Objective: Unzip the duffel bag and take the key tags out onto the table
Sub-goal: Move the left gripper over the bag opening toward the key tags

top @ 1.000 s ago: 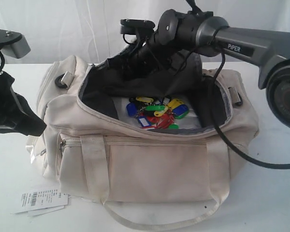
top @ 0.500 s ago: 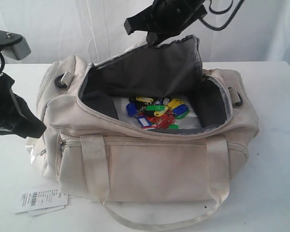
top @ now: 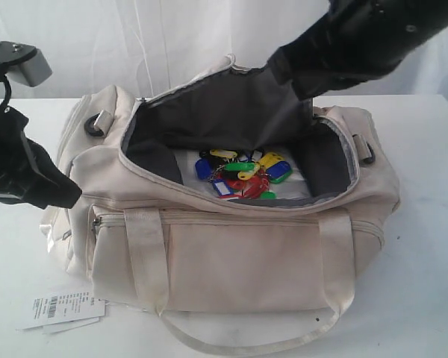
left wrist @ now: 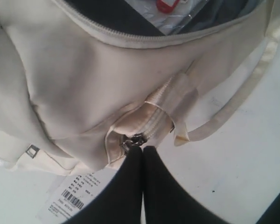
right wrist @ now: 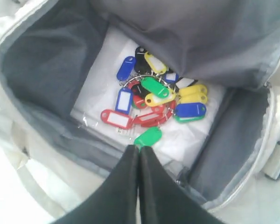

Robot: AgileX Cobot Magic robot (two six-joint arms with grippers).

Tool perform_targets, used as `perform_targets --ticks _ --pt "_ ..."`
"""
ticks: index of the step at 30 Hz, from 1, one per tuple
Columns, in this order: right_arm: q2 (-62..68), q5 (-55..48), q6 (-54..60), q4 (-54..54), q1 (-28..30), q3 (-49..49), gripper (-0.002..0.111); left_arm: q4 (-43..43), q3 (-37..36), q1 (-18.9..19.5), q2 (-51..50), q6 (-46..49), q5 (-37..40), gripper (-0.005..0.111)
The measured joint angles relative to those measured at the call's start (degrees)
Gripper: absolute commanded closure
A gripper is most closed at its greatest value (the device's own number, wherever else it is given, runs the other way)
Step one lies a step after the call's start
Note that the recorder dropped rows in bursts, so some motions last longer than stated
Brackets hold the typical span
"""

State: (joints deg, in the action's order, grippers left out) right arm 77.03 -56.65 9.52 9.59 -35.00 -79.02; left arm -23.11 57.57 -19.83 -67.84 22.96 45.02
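Plainly, key tags (top: 243,175) inside duffel bag (top: 239,261)

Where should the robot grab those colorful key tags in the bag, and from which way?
Probably at the middle of the key tags, where they all meet in one heap, so the whole clump lifts together. Come down from above: the duffel bag is open on top and its walls block every side.
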Motion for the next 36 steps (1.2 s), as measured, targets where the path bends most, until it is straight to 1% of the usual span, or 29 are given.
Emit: perform_targets --ticks 4,9,11,14,18,23,25,27,29,34,36 --pt "-8.1 0.0 1.4 3.0 0.0 6.1 0.108 -4.7 0.0 0.0 0.0 5.9 0.5 0.107" --pt "-17.6 0.0 5.5 5.1 0.0 13.1 0.108 -16.1 0.0 0.0 0.0 17.2 4.1 0.107" --pt "-21.1 0.2 7.6 5.1 0.0 16.7 0.108 -19.4 0.0 0.0 0.1 21.6 5.7 0.107" --pt "-25.0 1.8 10.6 5.1 0.0 21.8 0.108 -21.3 0.0 0.0 0.7 26.2 6.7 0.107" --pt "-27.8 7.1 12.0 4.8 0.0 27.1 0.108 -22.7 -0.5 0.0 0.8 25.0 0.5 0.107" --pt "-29.0 19.8 12.2 4.8 0.0 32.4 0.108 -22.6 4.8 0.0 -2.8 22.3 -0.6 0.107" --pt "-29.0 22.3 12.2 4.8 0.0 33.4 0.108 -21.4 8.3 -0.6 -5.2 20.2 -0.5 0.107" --pt "-29.0 22.8 12.1 5.0 0.0 33.6 0.108 -18.4 11.9 -2.1 -7.9 17.4 -0.5 0.107" --pt "-29.1 23.2 11.8 5.1 0.0 33.6 0.108 -13.1 16.3 -4.7 -11.1 13.5 -0.6 0.107" --pt "-29.4 23.9 11.1 5.1 0.0 33.6 0.108 4.8 26.5 -13.5 -20.9 0.9 -0.5 0.107" --pt "-29.4 24.0 10.5 5.1 0.0 33.6 0.108 9.6 29.3 -15.8 -23.9 -3.6 -0.9 0.107"
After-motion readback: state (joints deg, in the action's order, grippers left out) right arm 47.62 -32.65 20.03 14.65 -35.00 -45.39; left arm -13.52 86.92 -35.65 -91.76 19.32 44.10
